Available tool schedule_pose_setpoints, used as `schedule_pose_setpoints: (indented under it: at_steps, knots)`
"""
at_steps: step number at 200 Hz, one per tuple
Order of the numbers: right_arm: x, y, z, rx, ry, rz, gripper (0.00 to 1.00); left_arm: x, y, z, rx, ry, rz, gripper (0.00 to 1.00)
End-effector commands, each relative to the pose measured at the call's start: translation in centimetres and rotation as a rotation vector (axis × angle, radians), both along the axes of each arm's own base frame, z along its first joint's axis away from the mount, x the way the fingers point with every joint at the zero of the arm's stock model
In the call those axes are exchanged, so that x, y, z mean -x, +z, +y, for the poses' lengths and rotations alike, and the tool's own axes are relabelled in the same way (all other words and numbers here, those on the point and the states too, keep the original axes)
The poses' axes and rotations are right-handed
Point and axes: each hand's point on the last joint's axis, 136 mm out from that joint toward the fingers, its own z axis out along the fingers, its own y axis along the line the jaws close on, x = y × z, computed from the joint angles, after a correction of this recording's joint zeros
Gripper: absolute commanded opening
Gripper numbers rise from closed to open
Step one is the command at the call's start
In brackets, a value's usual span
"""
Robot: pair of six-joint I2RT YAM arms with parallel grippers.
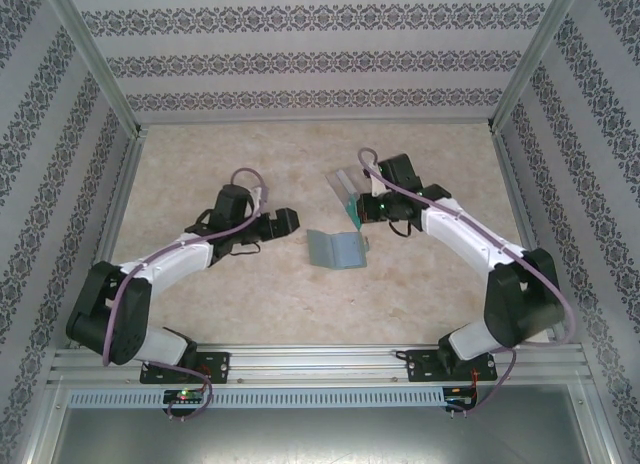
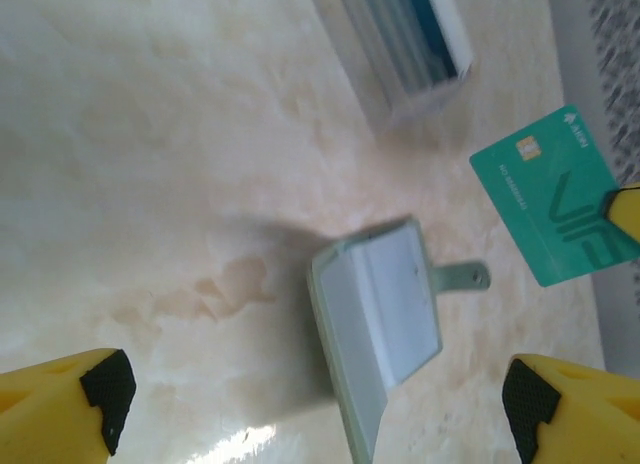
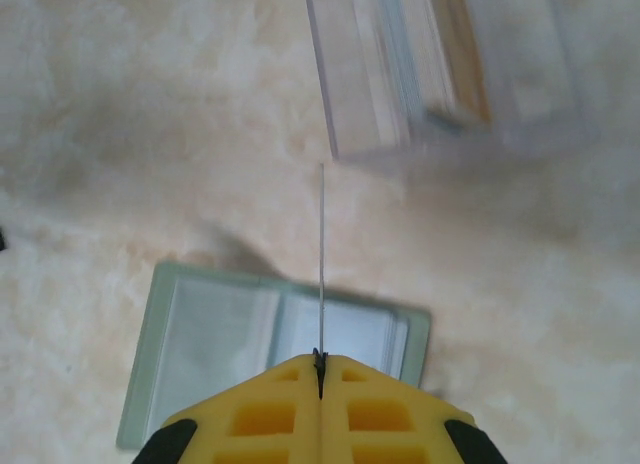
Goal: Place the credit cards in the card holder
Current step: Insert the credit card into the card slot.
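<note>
Status: early stage, no card seated yet, as far as the views show.

1. The right end effector (image 3: 320, 369) is clamped shut on one credit card (image 2: 548, 199), gripping it by one edge. The card hangs in the air above the card holder (image 2: 378, 319), just beside its closing tab, and touches nothing else.
2. The card holder lies opened out on the surface (image 2: 150, 134), inner side up. Its slots look empty.
3. The left end effector (image 2: 315, 399) is spread wide and holds nothing. It hovers near the card holder's left edge.
4. A clear box (image 3: 440, 64) sits just beyond the card holder. The stacked cards (image 3: 465, 59) inside it are blurred, so no count can be given.

Remaining work, by judgement: seat the held card in a slot, then move the boxed cards across.

Materials and shapes:
- Held card: thin, rigid, flat rectangle, teal-green face with a chip. Seen edge-on from the right wrist it is a hairline.
- Card holder: soft, matte grey-green bifold with pale inner pockets and a small rounded tab.
- Box: transparent hard plastic with straight walls. One card inside shows an orange-tan edge.
- Surface: smooth, pale, marbled beige.
</note>
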Motion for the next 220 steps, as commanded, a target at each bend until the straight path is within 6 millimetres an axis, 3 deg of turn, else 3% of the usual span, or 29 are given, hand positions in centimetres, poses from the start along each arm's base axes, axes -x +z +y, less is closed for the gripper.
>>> schedule_pose_setpoints:
  at_steps: [1,32,55,70,138,164,220]
  knots:
    - [2.9,1.0,1.6,-0.197,0.013,0.056,0.00,0.9,-1.8,-0.8,-0.010,-0.026,0.018,0.94]
    - [5.7,-1.1,2.3,-0.354,-0.037,0.122,0.00,2.0,-3.7,-1.0,-0.033,-0.035,0.047,0.87]
    - [5.9,-3.1,2.1,-0.350,-0.084,0.124,0.00,2.1,-5.2,-1.6,-0.048,-0.052,0.090,0.63]
    - [6.1,-4.1,2.6,-0.373,-0.084,0.144,0.00,2.0,-5.9,-2.1,-0.033,-0.063,0.114,0.54]
    - [5.9,-6.2,2.4,-0.392,-0.109,0.128,0.00,1.8,-5.3,-2.2,-0.033,-0.065,0.115,0.55]
    - [5.8,-7.0,3.0,-0.423,-0.103,0.139,0.00,1.6,-4.7,-1.2,-0.086,-0.008,0.079,0.67]
    - [5.8,-8.8,3.2,-0.441,-0.116,0.179,0.00,1.9,-4.3,-2.0,-0.089,-0.016,0.059,0.66]
